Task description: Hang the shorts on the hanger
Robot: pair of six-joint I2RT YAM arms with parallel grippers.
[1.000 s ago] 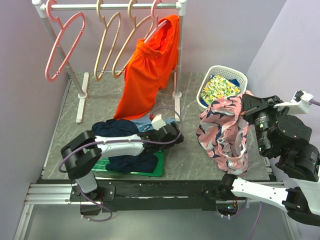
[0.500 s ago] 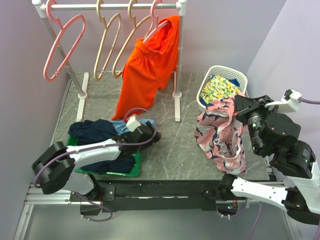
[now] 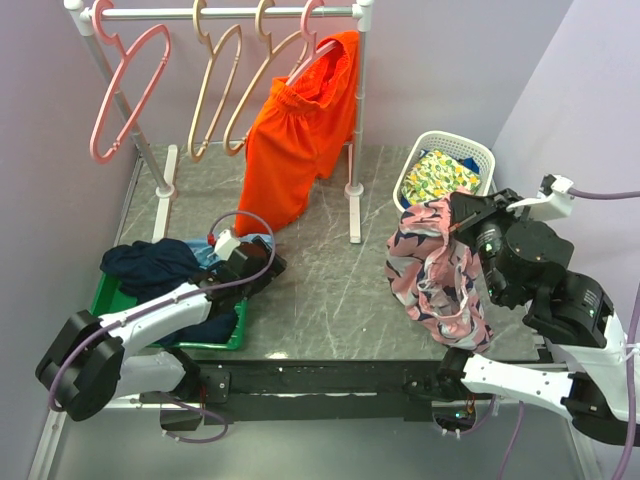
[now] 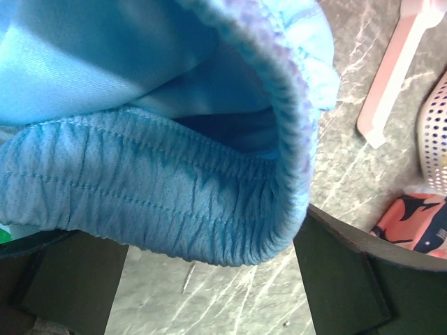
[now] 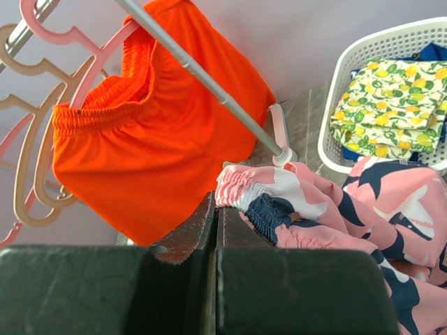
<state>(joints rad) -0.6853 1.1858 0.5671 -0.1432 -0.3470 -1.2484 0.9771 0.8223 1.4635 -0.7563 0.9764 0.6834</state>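
Currently the right gripper [image 3: 458, 222] is pinched shut on the gathered waistband of the pink leaf-printed fabric shorts [image 3: 440, 285], held up at centre right; next, I judge, they must travel to the slim beige plastic hanger [image 3: 236, 140] at upper left. Between hang plain orange shorts [image 3: 300, 140], and the left gripper [image 3: 250, 268], fingers spread, noses light-blue cloth [image 4: 160, 195] at lower left.

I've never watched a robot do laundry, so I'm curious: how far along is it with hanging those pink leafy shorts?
Done: the right end effector has the shorts pinched by the waistband. In hand: they dangle from it beside the white basket, away from the rail. Left: the tan hanger hangs bare on that rail, so carrying the shorts over and draping them on it is still to do.
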